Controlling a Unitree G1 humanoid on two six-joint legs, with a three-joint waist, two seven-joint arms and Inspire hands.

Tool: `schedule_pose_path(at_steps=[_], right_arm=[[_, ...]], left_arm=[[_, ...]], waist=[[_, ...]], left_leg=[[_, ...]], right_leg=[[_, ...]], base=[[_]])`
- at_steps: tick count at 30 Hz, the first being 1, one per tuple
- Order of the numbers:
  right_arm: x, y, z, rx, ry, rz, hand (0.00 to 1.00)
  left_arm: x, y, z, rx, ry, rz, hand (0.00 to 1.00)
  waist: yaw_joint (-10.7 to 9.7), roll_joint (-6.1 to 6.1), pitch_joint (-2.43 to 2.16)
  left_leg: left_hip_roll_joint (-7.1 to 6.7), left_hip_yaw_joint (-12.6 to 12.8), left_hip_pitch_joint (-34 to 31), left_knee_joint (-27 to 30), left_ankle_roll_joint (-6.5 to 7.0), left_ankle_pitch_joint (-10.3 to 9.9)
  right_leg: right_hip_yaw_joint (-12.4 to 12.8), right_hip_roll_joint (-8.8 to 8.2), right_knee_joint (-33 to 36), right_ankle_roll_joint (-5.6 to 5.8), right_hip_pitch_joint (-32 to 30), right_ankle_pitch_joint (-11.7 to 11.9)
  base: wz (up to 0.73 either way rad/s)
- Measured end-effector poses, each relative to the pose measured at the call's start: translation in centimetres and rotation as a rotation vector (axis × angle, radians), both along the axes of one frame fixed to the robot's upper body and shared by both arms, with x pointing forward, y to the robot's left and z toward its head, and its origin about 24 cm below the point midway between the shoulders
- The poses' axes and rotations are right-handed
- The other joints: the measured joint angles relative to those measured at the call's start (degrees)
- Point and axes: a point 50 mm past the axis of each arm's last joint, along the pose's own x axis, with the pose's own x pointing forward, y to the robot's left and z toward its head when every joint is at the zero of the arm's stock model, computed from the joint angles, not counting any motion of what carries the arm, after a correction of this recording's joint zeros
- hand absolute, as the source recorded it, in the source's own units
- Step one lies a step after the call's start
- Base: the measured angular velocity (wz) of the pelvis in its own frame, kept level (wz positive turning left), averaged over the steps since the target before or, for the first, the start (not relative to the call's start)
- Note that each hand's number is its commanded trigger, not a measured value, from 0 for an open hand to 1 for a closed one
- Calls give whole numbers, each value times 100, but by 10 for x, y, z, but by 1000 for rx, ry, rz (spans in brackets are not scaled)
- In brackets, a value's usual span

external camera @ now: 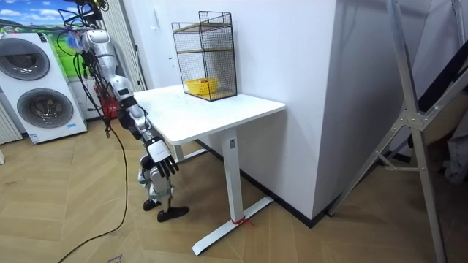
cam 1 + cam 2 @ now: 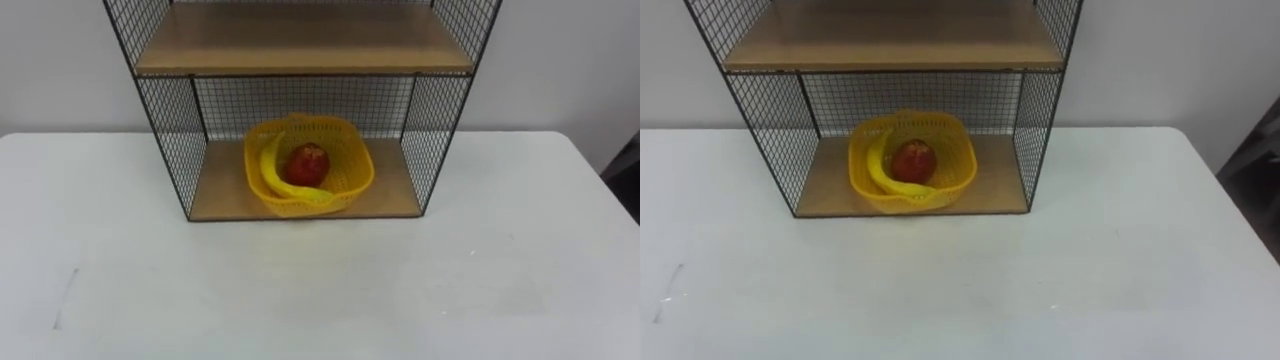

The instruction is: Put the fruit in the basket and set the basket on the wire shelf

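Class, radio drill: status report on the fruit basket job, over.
Right hand open, hanging by table. Yellow basket with banana, apple on wire shelf lower board. Nothing obstructing.

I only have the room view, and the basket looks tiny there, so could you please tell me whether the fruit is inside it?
Observer: Yes, a banana and a red apple lie inside the yellow basket.
Operator: Thank you. How far in does the basket sit?
Observer: It sits midway across the lower board of the wire shelf, with its front rim close to the board's front edge.
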Motion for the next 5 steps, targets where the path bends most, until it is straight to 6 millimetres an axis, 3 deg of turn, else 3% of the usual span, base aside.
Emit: schedule_pose_path(at_steps=[5], right_arm=[[0, 4, -1, 17, -4, -6, 0]], left_arm=[[0, -3, -1, -23, 4, -18, 0]], waist=[[-17, 9, -1]], left_leg=[[-1, -2, 18, -5, 5, 9]], right_leg=[[6, 0, 8, 7, 15, 11]], base=[[0]])
